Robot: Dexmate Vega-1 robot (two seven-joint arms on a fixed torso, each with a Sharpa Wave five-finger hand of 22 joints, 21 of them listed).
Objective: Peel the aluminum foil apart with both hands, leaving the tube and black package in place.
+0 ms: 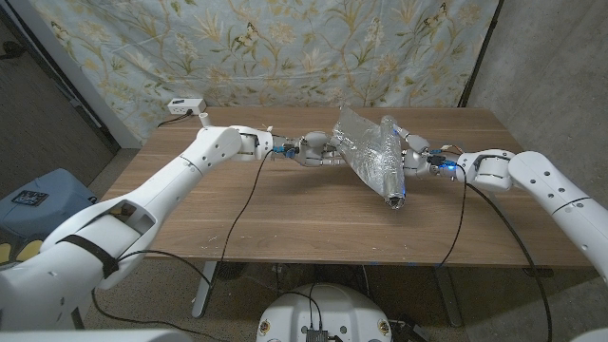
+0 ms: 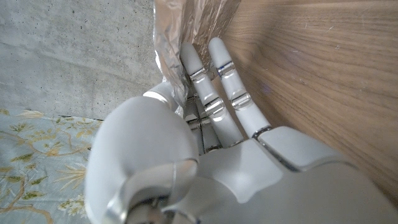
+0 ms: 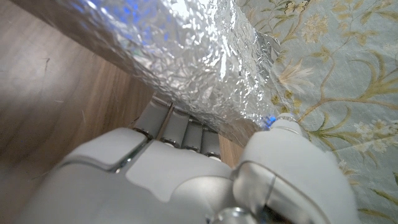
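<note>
We see the aluminum foil as a crumpled, partly rolled sheet held between our two hands above the far middle of the wooden surface, its lower end dipping toward the wood in front of our right hand. Our left hand grips the sheet's edge just beside it; from the left wrist, the fingers reach along the wood with the foil pinched against the thumb. Our right hand holds the opposite side; from the right wrist, the foil drapes over the curled fingers.
</note>
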